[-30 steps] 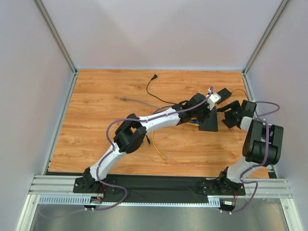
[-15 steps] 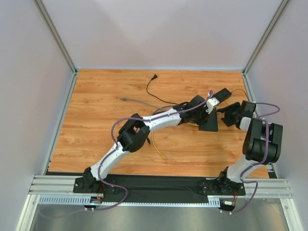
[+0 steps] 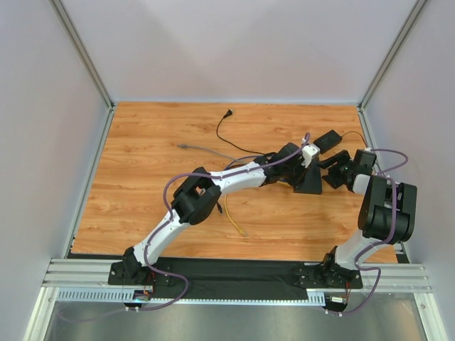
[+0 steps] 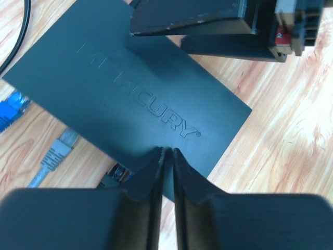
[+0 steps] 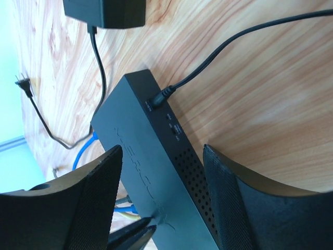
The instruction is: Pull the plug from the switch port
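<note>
While open right jaws straddled the switch (image 4: 130,88), the left jaws, nearly closed, hung just above the plug (image 4: 117,174) at its edge.

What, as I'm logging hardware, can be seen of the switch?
The switch is a matte-black, plastic-looking box embossed MERCURY on top, lying flat on the wooden table. One side face has vent holes and a power plug inserted. A blue cable and a grey cable lie beside one long edge. The left gripper, nearly shut, hovers there; the right gripper straddles it, open.
</note>
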Robot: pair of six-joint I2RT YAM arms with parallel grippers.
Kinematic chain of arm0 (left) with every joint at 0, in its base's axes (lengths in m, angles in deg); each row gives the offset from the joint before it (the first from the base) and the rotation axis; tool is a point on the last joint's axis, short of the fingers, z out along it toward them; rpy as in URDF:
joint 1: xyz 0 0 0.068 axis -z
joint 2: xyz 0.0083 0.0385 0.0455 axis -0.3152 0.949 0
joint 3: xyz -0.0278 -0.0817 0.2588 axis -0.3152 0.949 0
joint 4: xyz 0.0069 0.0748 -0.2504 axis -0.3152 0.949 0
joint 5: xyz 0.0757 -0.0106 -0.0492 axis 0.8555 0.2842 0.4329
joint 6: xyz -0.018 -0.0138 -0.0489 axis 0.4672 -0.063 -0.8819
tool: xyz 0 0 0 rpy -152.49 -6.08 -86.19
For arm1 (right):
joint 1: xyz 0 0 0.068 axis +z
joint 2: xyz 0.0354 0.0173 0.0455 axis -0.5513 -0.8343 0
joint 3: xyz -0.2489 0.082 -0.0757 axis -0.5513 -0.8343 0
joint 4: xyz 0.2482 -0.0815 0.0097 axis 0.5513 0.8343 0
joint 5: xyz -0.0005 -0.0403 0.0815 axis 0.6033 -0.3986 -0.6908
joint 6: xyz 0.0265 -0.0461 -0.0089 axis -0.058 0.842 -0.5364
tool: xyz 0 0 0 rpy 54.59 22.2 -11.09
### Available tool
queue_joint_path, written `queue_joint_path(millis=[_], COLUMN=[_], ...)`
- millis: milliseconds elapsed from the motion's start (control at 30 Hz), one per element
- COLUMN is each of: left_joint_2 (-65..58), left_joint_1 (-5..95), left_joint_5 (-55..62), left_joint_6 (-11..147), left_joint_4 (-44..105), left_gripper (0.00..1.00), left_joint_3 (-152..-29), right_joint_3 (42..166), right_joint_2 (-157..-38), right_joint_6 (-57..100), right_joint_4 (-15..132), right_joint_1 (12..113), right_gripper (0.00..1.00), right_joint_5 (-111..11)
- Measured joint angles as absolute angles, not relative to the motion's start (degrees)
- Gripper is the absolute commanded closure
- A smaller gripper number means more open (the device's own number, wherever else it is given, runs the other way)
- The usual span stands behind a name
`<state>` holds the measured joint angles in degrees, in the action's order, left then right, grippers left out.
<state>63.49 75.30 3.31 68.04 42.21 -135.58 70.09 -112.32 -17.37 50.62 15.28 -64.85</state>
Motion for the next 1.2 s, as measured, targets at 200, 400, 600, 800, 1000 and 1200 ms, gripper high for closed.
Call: queue_joint_path(millis=[200, 400, 600, 800, 1000, 1200], left_joint_2=[62.2, 62.2, 62.1, 61.4, 61.5, 63.3], left_joint_1=[74.1, 71.3, 70.6, 71.7, 72.3, 72.3], left_joint_5=[4.9, 4.9, 3.6, 2.8, 2.5, 1.3], left_joint_6=[65.5, 63.3, 63.4, 63.9, 63.9, 62.3], left_joint_4=[44.2, 44.4, 42.6, 39.5, 39.0, 40.0], left_gripper=[0.74, 0.74, 0.73, 0.7, 0.65, 0.66], left_joint_3=[-134.7, -134.4, -133.5, -132.3, -133.9, -140.4], right_joint_3=[70.1, 70.1, 70.1, 70.1, 69.9, 70.0], right_joint_2=[-111.4, -111.0, -111.3, -112.1, -113.3, -114.8], right_joint_6=[-14.4, -13.2, -14.3, -16.6, -19.9, -22.6], right_joint_4=[52.9, 54.1, 53.1, 50.9, 47.2, 45.2], right_joint_1=[15.7, 15.8, 15.8, 15.8, 15.7, 15.7], right_gripper=[0.34, 0.35, 0.35, 0.35, 0.37, 0.4], right_joint_5=[-65.5, -65.9, -65.5, -64.5, -64.2, -64.1])
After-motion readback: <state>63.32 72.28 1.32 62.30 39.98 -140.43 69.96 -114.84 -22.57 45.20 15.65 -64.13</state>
